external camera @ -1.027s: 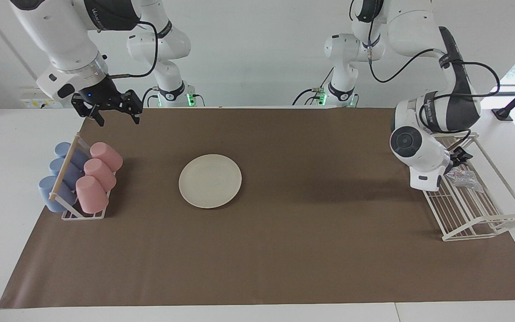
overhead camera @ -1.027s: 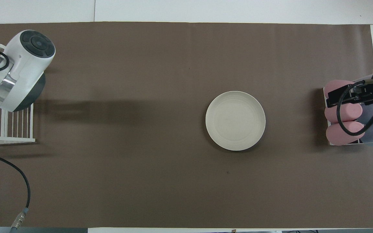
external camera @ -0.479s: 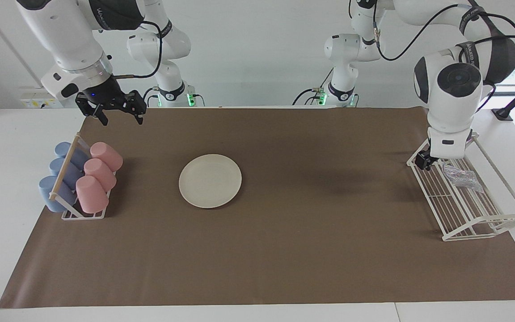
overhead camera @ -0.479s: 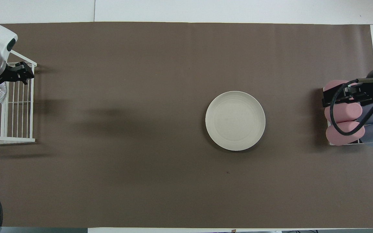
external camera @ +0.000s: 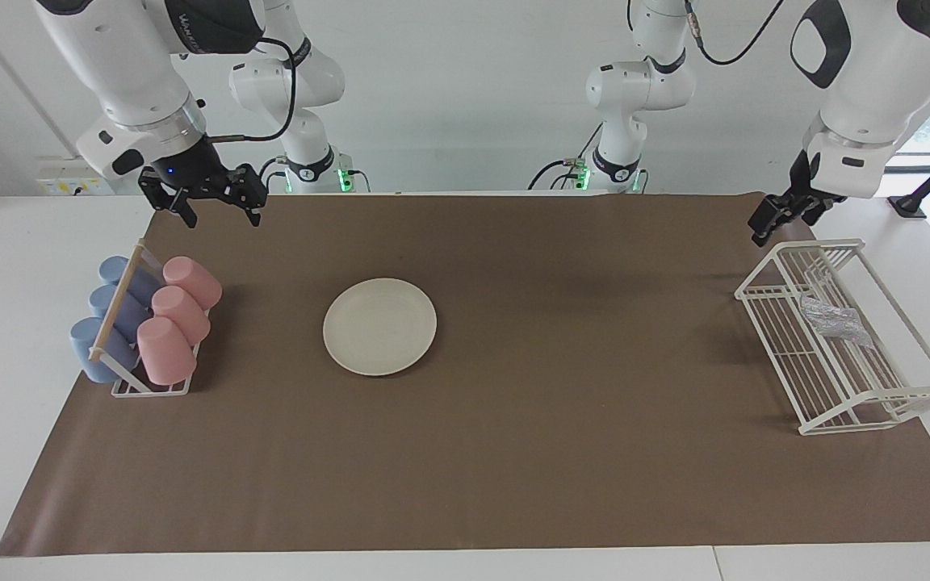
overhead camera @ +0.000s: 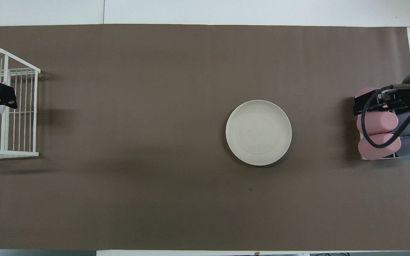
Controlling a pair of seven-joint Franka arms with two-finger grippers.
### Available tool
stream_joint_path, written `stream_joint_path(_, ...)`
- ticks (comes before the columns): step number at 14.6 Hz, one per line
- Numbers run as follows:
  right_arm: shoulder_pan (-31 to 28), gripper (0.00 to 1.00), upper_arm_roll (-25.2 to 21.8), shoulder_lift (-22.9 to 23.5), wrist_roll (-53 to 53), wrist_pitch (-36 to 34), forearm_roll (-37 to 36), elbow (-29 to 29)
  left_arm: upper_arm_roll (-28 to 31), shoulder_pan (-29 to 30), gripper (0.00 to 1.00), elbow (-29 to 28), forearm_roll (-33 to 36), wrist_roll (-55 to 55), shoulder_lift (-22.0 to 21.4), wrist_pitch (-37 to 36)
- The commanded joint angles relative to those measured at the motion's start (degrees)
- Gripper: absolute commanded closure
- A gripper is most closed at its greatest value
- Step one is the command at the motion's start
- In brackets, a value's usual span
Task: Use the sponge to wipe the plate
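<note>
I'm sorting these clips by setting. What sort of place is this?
Probably a robotics lab set up as a mock dishwashing station: two arms mounted at a table under a brown mat, with a plate, a white wire rack holding a sponge, and a cup rack.

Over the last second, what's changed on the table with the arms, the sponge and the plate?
The left gripper rose from down in the wire rack beside the sponge to above the rack's middle, open and empty. The right gripper barely shifted, open above the cup rack. The sponge, the plate and the cups stayed put.
</note>
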Motion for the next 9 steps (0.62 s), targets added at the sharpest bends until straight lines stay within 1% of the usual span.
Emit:
stream_joint_path(1, -0.50, 0.00, 0.10, -1.05, 0.49, 0.85, -0.73, -1.30, -1.20, 2.30, 0.00, -1.39, -4.03, 0.93, -3.12, -1.87)
stream_joint_path(3, -0.15, 0.00, 0.10, -1.41, 1.19, 1.02, -0.73, -1.83, -3.91, 6.59, 0.00, -1.39, -9.11, 0.93, -2.86, -1.08)
stream_joint_path(4, 0.11, 0.00, 0.10, -1.41, 1.37, 1.20, -0.73, -1.83, -5.06, 7.13, 0.00, -1.48, -9.49, 1.02, -2.77, -0.91)
stream_joint_path(7, 0.73, 0.00, 0.19, -1.32, 2.77, 2.25, -0.73, -1.75, -4.89, 6.52, 0.00, -2.00, -9.23, 0.84, -1.37, -0.99)
stream_joint_path(8, 0.73, 0.00, 0.19, -1.32, 2.69, 2.16, -0.73, -1.75, -4.02, 5.83, 0.00, -1.57, -8.44, 0.93, -0.41, -1.43)
stream_joint_path(9, 0.64, 0.00, 0.19, -1.32, 2.51, 2.16, -0.73, -1.75, -2.88, 3.82, 0.00, -1.56, -5.91, 1.37, -0.40, -1.69)
